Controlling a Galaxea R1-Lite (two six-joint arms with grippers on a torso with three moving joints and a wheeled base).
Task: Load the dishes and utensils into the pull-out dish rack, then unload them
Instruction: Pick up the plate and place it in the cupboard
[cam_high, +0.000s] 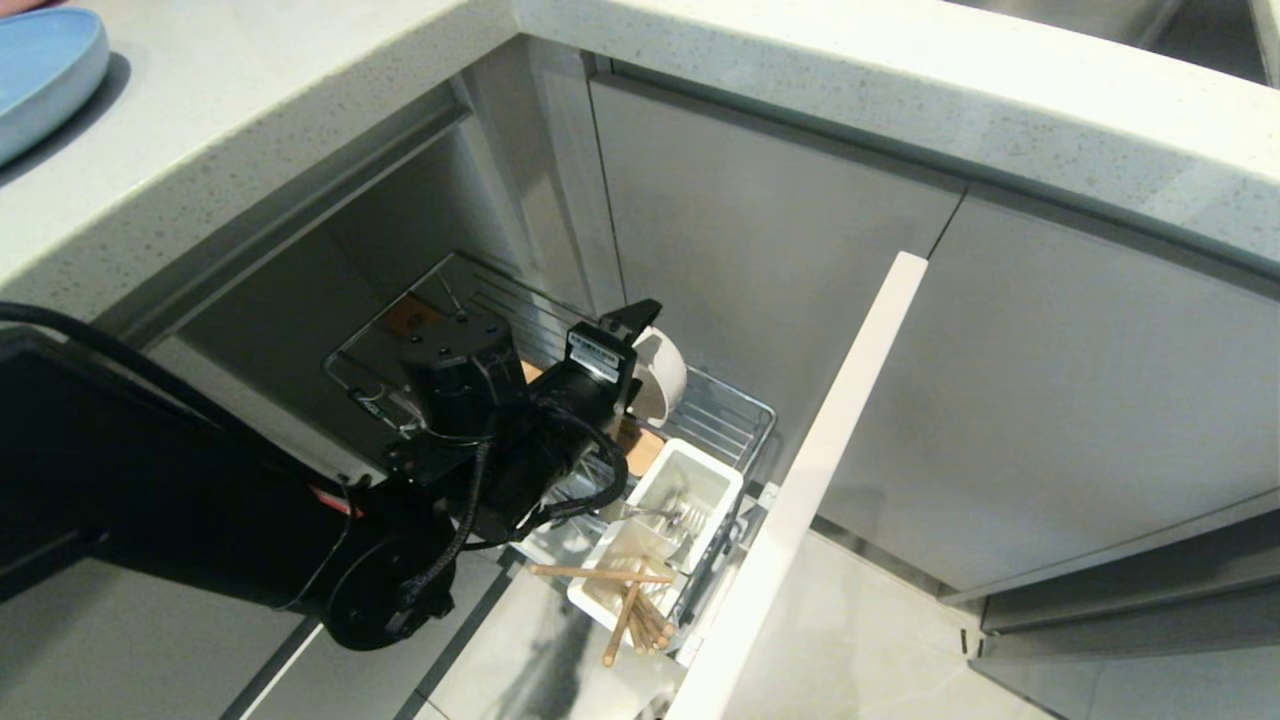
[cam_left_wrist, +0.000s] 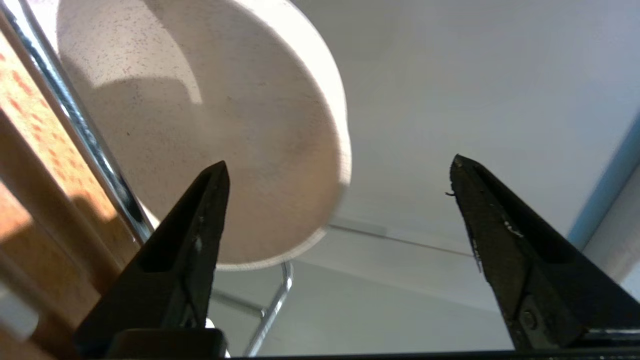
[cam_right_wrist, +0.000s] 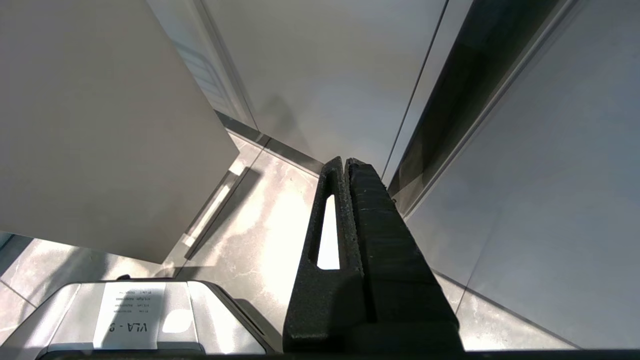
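Left wrist view: the left gripper (cam_left_wrist: 340, 170) is seen spread wide, empty, beside the small white bowl (cam_left_wrist: 200, 125) propped in the chrome wire rack (cam_high: 730, 415); right gripper (cam_right_wrist: 345, 165) fingers are pressed together.

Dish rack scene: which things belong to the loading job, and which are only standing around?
Job: white bowl on edge in the pull-out dish rack; chopsticks and cutlery in the utensil cup; light-blue plate on the counter; open left gripper beside the bowl.

Not job: cabinet doors; parked right gripper.
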